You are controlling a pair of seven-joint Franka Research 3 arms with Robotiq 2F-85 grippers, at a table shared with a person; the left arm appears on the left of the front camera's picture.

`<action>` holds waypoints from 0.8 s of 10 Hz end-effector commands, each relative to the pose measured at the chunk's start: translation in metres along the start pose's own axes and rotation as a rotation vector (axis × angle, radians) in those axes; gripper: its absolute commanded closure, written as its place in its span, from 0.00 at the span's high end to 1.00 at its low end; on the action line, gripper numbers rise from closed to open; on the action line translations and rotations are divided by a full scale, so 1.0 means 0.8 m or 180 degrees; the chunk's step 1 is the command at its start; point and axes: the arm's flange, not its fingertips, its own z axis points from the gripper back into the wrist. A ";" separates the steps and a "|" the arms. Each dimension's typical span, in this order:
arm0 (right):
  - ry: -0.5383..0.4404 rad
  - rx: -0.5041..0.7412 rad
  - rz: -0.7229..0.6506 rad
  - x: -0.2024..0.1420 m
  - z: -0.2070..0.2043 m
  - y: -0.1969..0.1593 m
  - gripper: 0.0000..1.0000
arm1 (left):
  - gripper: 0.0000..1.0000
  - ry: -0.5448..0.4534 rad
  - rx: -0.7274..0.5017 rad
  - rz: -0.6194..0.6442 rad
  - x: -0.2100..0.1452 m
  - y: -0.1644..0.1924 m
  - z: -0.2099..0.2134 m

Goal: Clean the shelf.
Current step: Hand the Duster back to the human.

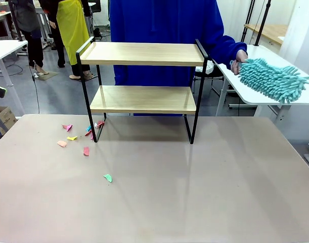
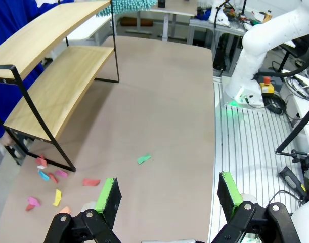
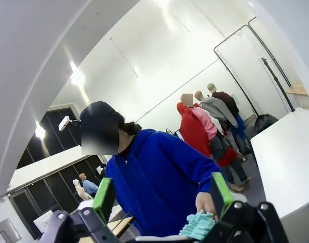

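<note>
The shelf point(image 1: 144, 53) stands at the far middle of the tan table, both wooden boards bare. Coloured paper scraps point(image 1: 73, 136) lie on the table by its front left leg, and a green scrap point(image 1: 108, 177) lies nearer me. In the left wrist view my left gripper point(image 2: 168, 195) hangs open above the table, with the shelf point(image 2: 58, 86) and the scraps point(image 2: 48, 177) ahead to its left. My right gripper point(image 3: 162, 197) is open and points up at the person in blue. The person's hand point(image 1: 240, 61) holds a teal fluffy duster point(image 1: 273, 78).
The duster is held up in front of a white side table point(image 1: 255, 96) to the right of the shelf. The person stands right behind the shelf. My right arm's base point(image 2: 255, 55) sits on a ribbed platform beside the table. More people stand farther back.
</note>
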 end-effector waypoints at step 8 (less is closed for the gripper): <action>-0.0057 -0.0039 0.0017 0.001 0.000 0.002 1.00 | 1.00 -0.0074 -0.0015 -0.0062 0.001 0.001 -0.001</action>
